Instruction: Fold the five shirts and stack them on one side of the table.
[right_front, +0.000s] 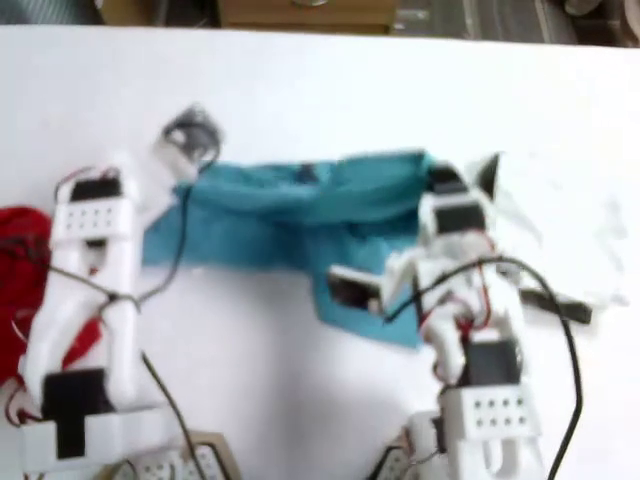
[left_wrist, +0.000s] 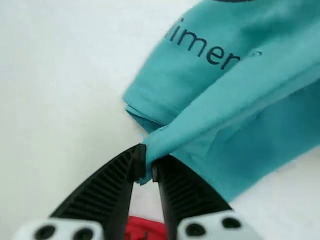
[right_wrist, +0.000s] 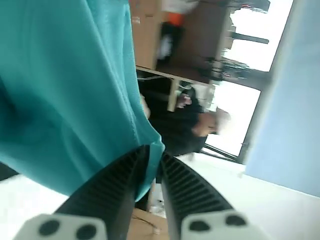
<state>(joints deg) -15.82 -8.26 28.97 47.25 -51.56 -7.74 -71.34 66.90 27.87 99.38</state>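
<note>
The left gripper (left_wrist: 145, 167) pinches a folded corner of the teal shirt (left_wrist: 225, 100), and the right gripper (right_wrist: 152, 156) is pressed together on another edge. The cloth spans between them. Beyond both grippers, bare worktop (right_front: 330, 90) runs to its far edge. Behind the left gripper, a red shirt (right_front: 20, 260) is cut off and partly hidden by the arm. The right arm covers part of the teal shirt's lower flap.

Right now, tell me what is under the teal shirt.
The teal shirt, pinched by the left gripper and the right gripper, spreads over the white table. Bare table shows around its edges; whatever lies beneath the cloth is covered.
</note>
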